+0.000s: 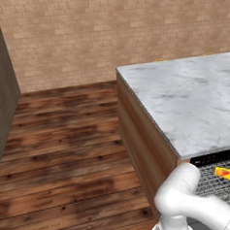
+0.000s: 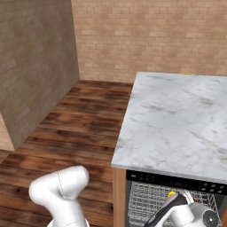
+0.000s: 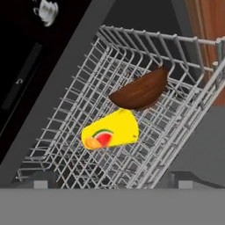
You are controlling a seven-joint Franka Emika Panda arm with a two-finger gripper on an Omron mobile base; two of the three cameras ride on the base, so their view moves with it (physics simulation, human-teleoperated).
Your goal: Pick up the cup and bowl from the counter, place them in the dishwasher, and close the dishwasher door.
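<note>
Hand view gives us the cup (image 3: 110, 133) lying on its side in the dishwasher (image 3: 132, 110) rack, the bowl (image 3: 140, 91) tipped just beside it — our jaws stand wide apart, gripping nothing. Above, we see a strip of wood.

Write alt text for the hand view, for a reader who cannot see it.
A yellow cup with a fruit picture lies on its side in the grey wire rack of the dishwasher, beside a reddish-brown bowl tipped on edge. The two sit close together; whether they touch is unclear.
</note>
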